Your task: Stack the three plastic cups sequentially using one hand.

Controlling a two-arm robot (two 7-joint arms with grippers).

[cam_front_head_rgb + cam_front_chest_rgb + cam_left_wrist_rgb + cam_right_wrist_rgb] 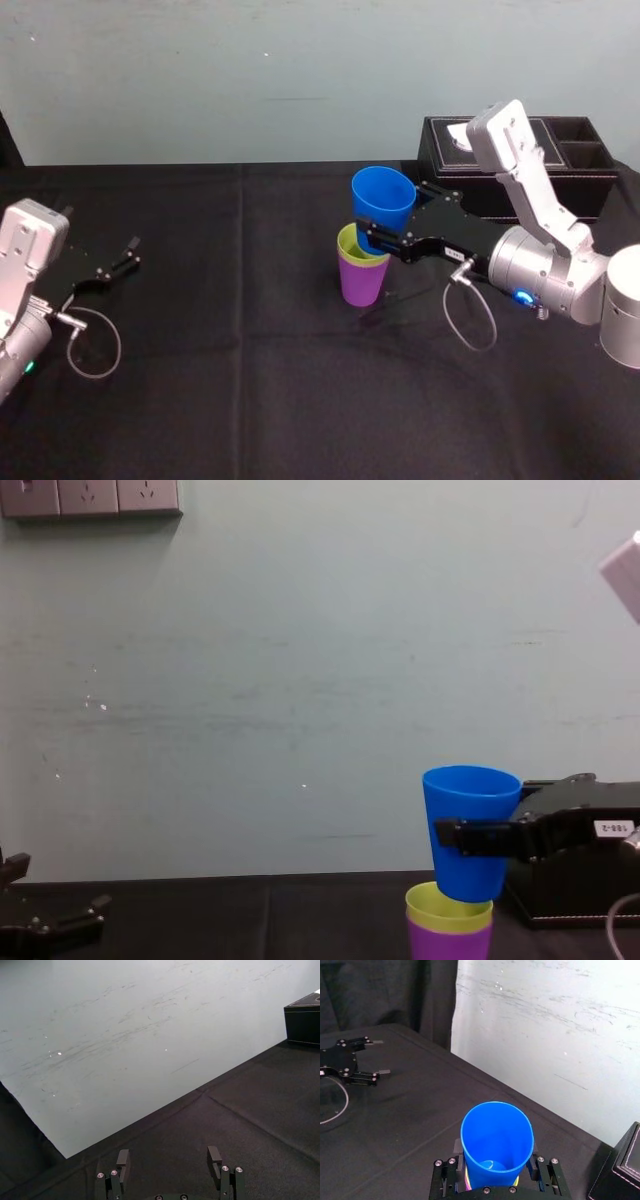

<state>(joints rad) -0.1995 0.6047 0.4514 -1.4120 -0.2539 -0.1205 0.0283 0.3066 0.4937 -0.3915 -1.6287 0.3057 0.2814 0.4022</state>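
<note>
- Left gripper (128, 255) hangs parked at 9 o'clock above the table (250, 400), fingers spread, holding nothing.
- Purple cup (360, 284) stands just off centre toward 1 o'clock, with the green cup (349, 246) nested inside it.
- Blue cup (383, 198) hangs upright above them, base at the green rim. From the chest it looks slightly toward 3 o'clock of that rim.
- Right gripper (372, 238) reaches in from 4 o'clock and clamps the blue cup low on its wall.
- Done well, this step likely means shifting a touch toward 9 o'clock and lowering straight. Release should wait until the cup is seated, as a caught rim could tip the light stack.
- Box (440, 160) sits at 2 o'clock, apart.
</note>
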